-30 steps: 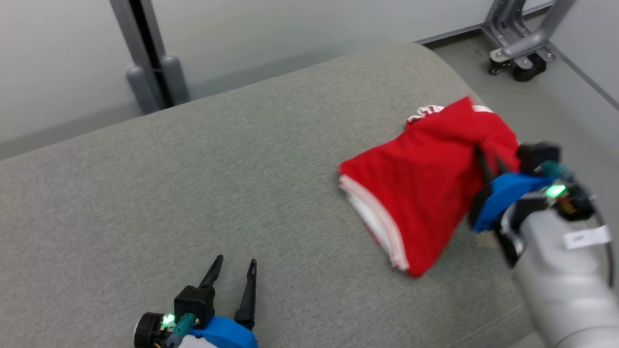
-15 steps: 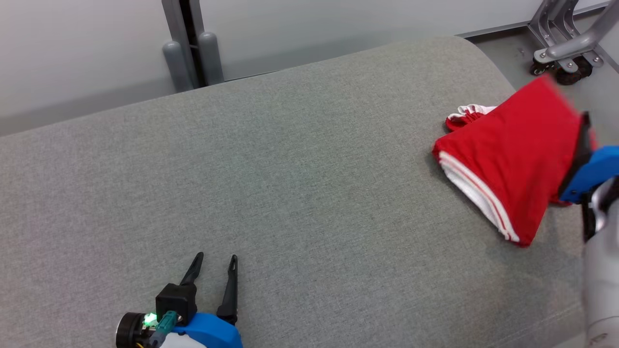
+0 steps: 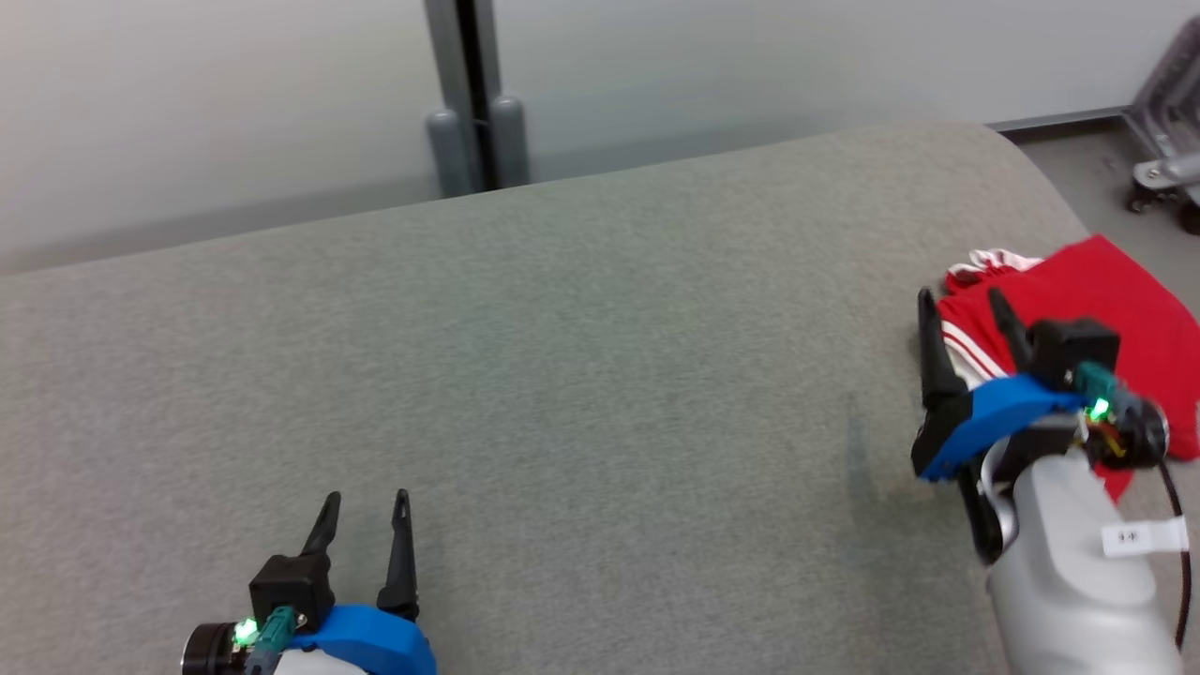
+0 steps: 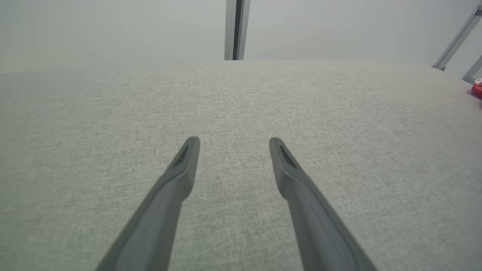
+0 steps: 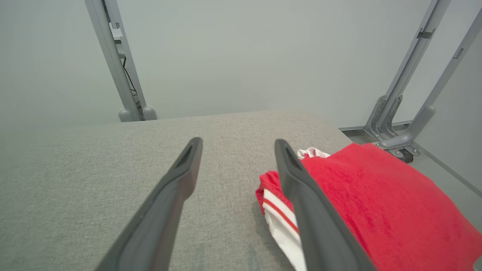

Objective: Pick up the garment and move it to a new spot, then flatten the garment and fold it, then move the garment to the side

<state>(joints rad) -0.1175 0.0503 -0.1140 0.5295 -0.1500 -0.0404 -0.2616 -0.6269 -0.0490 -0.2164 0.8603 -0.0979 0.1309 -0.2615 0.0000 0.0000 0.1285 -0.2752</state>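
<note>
The right gripper [image 3: 961,298] has let go of the red garment [image 3: 1116,300] it was clamping a second ago, and its fingers now stand spread, with nothing between them. The folded garment lies at the right end of the grey cushion [image 3: 562,356]. Its white-striped hem faces the cushion's middle, and its long axis slants from far left to near right. One right finger crosses that hem; contact cannot be told. The left gripper [image 3: 366,497] hovers spread and empty, well apart.
</note>
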